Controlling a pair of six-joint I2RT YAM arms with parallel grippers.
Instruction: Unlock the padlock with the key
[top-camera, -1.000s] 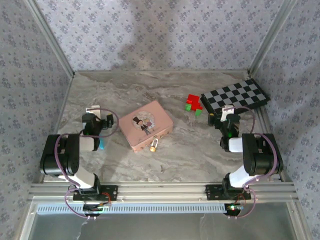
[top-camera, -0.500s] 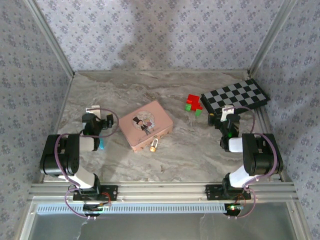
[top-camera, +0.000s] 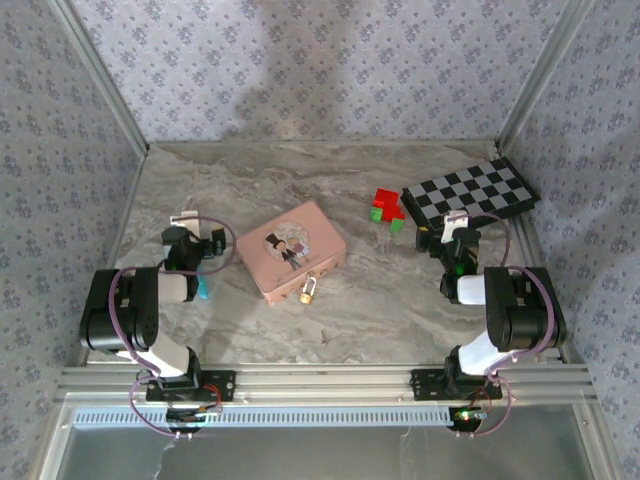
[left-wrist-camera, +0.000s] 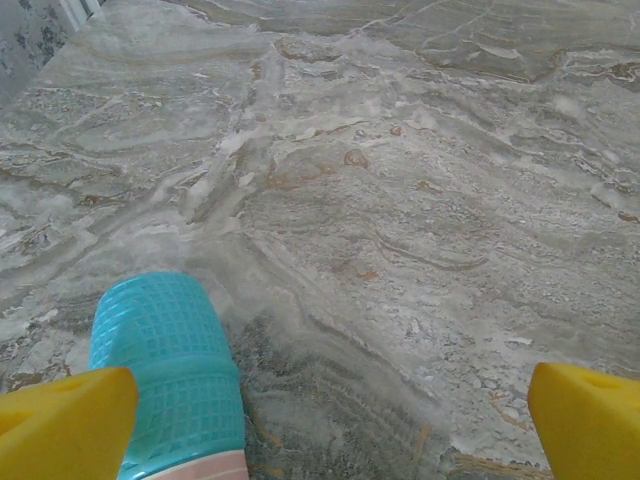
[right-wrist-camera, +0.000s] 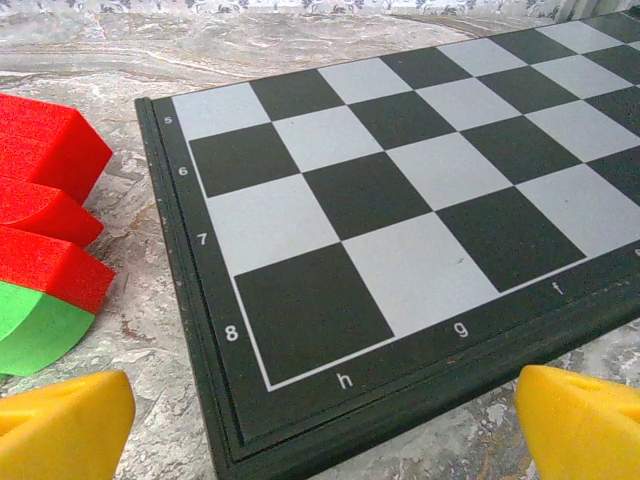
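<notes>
I read this as the very start: nothing is gripped and the lock is untouched. The padlock (top-camera: 309, 291) hangs at the near edge of the pink box (top-camera: 290, 249), mid-desk (top-camera: 380, 300), between the two arms and well apart from both.

My left tool (top-camera: 208, 245) sits low at the left with its yellow fingertips (left-wrist-camera: 65, 420) wide apart and nothing between them. A teal ribbed object (left-wrist-camera: 168, 370) lies just beside its left fingertip, and I cannot tell whether that belongs to the key.

My right tool (top-camera: 452, 233) is also spread apart and empty, facing the chessboard (right-wrist-camera: 400, 200) with the red and green blocks (right-wrist-camera: 40, 240) to its left.

I judge the next move is to find and pick up the key, gripped so the blade sticks out. One tool should then steady the small lock, keyhole reachable, before I insert and turn
</notes>
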